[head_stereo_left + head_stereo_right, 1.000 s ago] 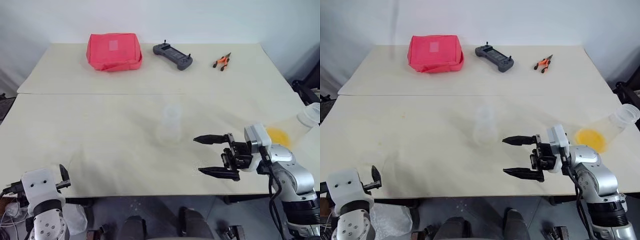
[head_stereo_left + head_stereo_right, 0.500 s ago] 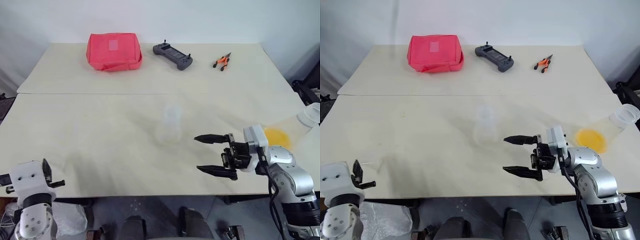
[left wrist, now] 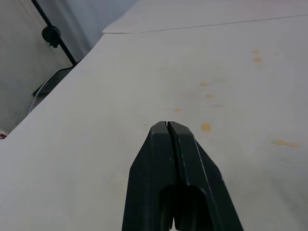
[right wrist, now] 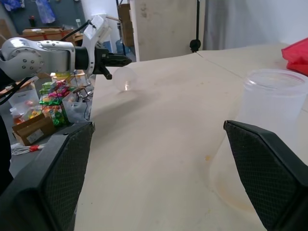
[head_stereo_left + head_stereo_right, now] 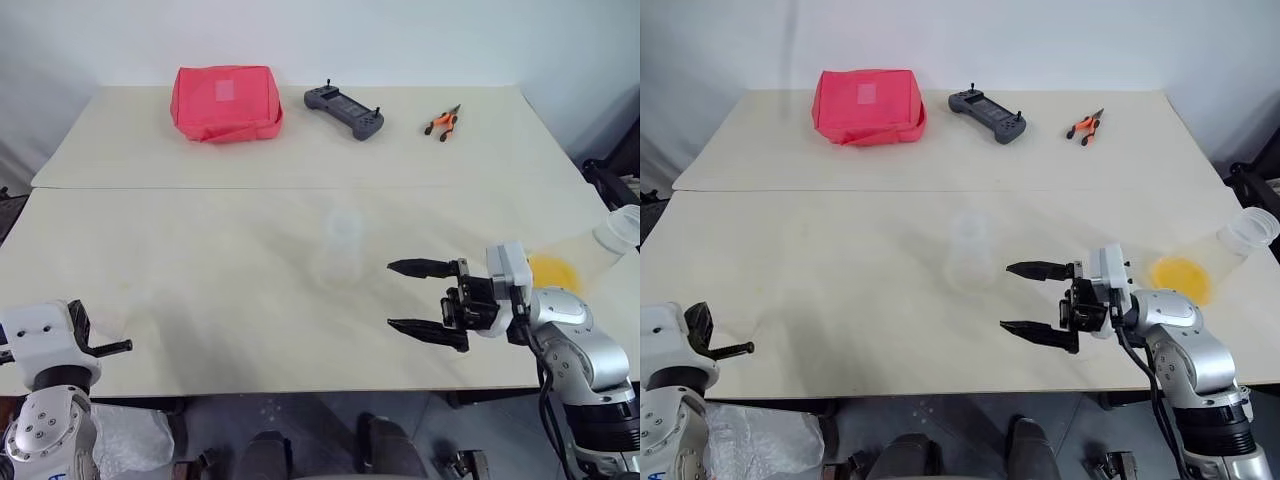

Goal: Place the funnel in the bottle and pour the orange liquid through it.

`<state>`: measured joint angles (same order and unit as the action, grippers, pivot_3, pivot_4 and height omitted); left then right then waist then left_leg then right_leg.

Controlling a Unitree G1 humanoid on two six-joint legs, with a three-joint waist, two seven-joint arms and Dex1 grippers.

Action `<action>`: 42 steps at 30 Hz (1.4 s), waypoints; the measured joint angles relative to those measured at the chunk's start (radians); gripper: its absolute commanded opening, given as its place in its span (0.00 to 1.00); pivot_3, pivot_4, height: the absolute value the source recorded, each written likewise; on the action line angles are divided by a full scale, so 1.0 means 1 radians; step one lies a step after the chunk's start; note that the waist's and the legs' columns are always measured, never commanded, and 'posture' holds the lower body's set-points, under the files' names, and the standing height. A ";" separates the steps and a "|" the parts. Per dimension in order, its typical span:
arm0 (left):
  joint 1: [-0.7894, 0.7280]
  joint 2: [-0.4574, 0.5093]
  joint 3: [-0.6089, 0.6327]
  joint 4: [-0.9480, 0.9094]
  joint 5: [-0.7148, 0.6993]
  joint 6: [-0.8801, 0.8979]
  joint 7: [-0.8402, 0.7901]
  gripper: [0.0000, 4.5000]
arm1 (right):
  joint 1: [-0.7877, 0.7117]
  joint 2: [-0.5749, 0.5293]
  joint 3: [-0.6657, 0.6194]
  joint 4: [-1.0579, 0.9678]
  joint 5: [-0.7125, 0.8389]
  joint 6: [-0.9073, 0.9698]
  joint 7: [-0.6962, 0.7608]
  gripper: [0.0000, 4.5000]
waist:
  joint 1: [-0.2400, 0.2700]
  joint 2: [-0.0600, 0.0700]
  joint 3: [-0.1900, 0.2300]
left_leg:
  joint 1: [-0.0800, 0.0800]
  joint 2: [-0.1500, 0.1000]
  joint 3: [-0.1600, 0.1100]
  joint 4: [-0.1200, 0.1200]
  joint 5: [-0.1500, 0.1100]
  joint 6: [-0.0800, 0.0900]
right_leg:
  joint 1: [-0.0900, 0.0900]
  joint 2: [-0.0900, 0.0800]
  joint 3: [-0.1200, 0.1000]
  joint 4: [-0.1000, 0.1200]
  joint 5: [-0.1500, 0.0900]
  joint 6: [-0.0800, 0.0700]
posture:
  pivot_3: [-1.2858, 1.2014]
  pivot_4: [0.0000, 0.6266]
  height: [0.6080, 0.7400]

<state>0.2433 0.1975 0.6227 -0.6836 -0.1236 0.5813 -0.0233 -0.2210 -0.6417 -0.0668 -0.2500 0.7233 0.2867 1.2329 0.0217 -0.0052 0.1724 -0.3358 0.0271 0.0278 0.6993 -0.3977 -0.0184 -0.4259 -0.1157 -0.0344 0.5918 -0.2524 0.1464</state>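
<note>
Left pincer [image 3: 167,126]: your fingers are pressed together on nothing, at the worktop's [image 5: 200,250] near left edge.
Right pincer [image 5: 412,297]: yours gapes wide, empty, pointing left.
Bottle [image 5: 342,250]: mid-worktop, just left of the right pincer.
Funnel [image 4: 125,79]: just beside your left pincer.
Orange liquid [image 5: 555,271]: in the upright container [image 5: 600,250] at the right edge.

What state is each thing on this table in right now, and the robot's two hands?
Clear flask-shaped bottle: upright, mouth open, no funnel in it.
Clear wide-bodied container: standing upright, orange liquid pooled inside.
Red pouch: closed.
Left gripper: shut, empty.
Right gripper: open, empty.
</note>
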 measured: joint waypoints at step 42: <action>0.157 0.005 -0.018 -0.075 0.034 0.016 0.009 0.99 | -0.068 0.013 0.038 0.038 -0.042 0.033 0.022 1.00 | 0.000 0.000 0.000 | 0.000 0.000 0.001 0.000 0.000 0.000 | 0.000 0.000 0.000 0.000 0.000 -0.001 | 0.52 0.24 1.00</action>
<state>0.3999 0.2028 0.6045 -0.7587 -0.0892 0.5978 -0.0143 -0.2894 -0.6292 -0.0285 -0.2118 0.6810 0.3201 1.2553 0.0217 -0.0053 0.1724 -0.3357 0.0275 0.0285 0.6990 -0.3981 -0.0182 -0.4263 -0.1155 -0.0344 0.5913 -0.2528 0.1455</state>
